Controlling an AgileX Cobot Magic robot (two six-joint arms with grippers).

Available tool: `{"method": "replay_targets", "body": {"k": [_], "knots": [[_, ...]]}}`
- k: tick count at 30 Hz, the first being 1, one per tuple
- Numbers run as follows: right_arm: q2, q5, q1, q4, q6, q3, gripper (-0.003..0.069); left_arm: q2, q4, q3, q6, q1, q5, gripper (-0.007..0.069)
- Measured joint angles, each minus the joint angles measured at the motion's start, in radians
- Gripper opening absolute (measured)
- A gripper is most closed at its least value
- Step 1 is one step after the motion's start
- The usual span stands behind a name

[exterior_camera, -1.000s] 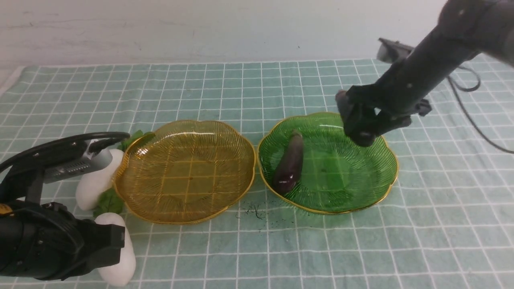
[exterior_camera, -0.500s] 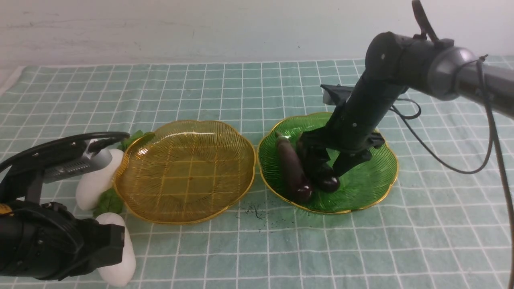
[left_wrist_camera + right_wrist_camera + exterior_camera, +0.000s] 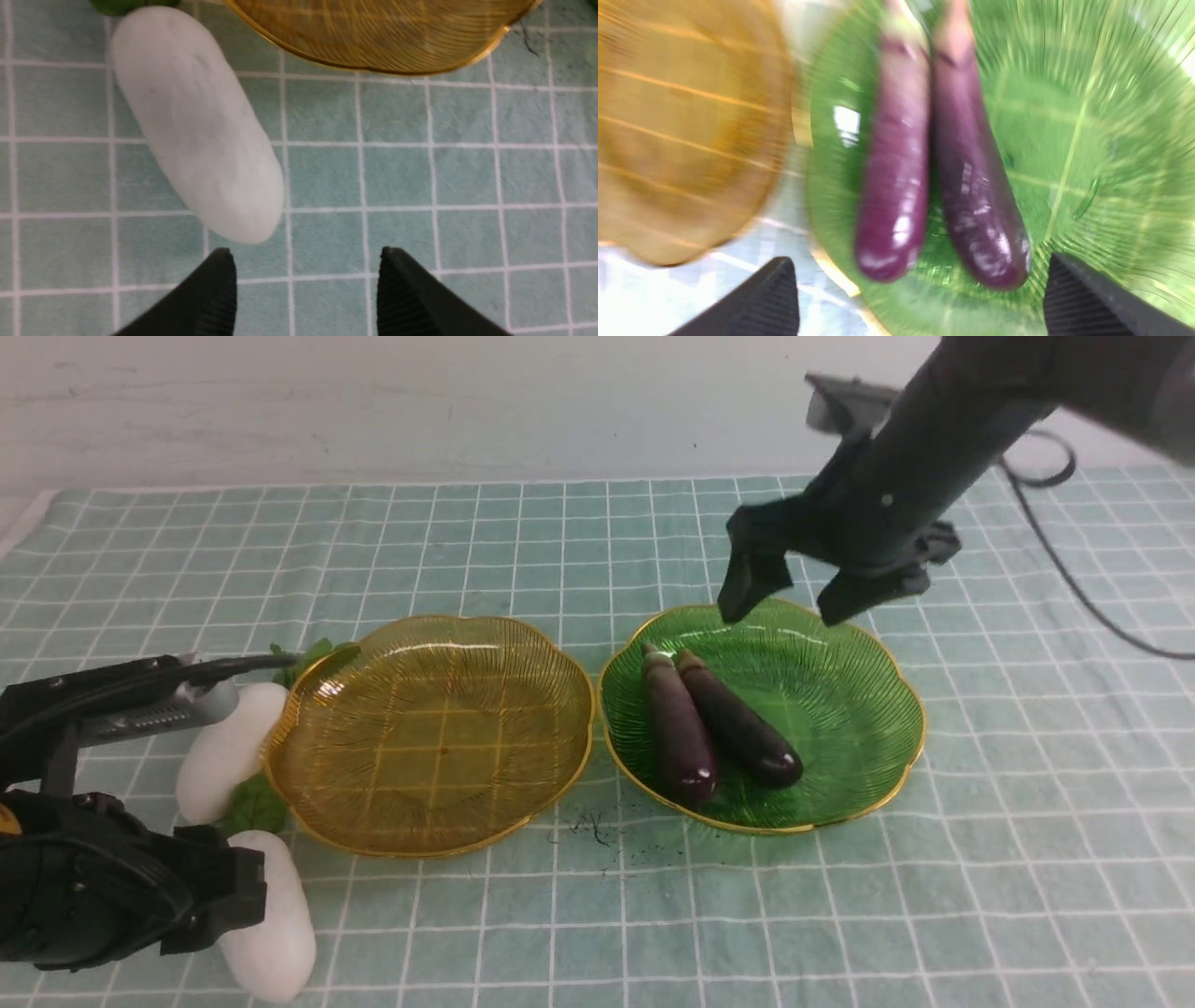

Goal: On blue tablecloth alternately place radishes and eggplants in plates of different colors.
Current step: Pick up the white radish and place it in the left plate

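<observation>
Two dark purple eggplants [image 3: 679, 728] [image 3: 742, 733] lie side by side in the green plate [image 3: 840, 728]. The amber plate [image 3: 439, 728] beside it holds nothing. Two white radishes lie on the blue tablecloth [image 3: 1027, 859] left of the amber plate, one far [image 3: 224, 751] and one near [image 3: 275, 924]. My right gripper [image 3: 784, 611] is open and empty above the green plate's far rim; its wrist view shows both eggplants [image 3: 896, 177] between the spread fingers. My left gripper [image 3: 306, 254] is open and empty, just short of the near radish's [image 3: 196, 126] blunt end.
Small dark crumbs [image 3: 593, 826] lie on the cloth between the plates' near rims. Green radish leaves [image 3: 252, 803] rest against the amber plate's left rim. A pale wall stands behind the table. The right arm's cable [image 3: 1074, 588] hangs at the far right.
The right gripper set the second eggplant beside the first in the green plate, let go, and rose up and back, open. The left arm shifted slightly.
</observation>
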Motion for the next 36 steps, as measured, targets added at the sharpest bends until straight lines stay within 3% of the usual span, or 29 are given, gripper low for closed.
{"method": "replay_targets", "body": {"k": [5,10,17,27,36], "knots": [[-0.215,0.015,0.0,0.0,0.0,0.0,0.0556,0.134,0.1,-0.001,-0.133,0.0,-0.062,0.0406],[-0.374,0.03,0.0,-0.001,0.0,0.0,0.0503,0.284,0.112,-0.003,-0.15,0.0,-0.157,0.0406],[-0.489,0.04,0.0,-0.025,0.0,0.0,0.0494,0.404,0.111,-0.012,-0.156,0.0,-0.272,0.0406],[-0.499,0.041,0.0,-0.028,0.0,0.046,0.0494,0.42,0.115,-0.027,-0.157,-0.001,-0.26,0.036],[-0.499,0.041,0.0,-0.041,-0.001,0.191,0.0494,0.377,0.178,-0.058,-0.155,-0.001,-0.113,0.0332]]}}
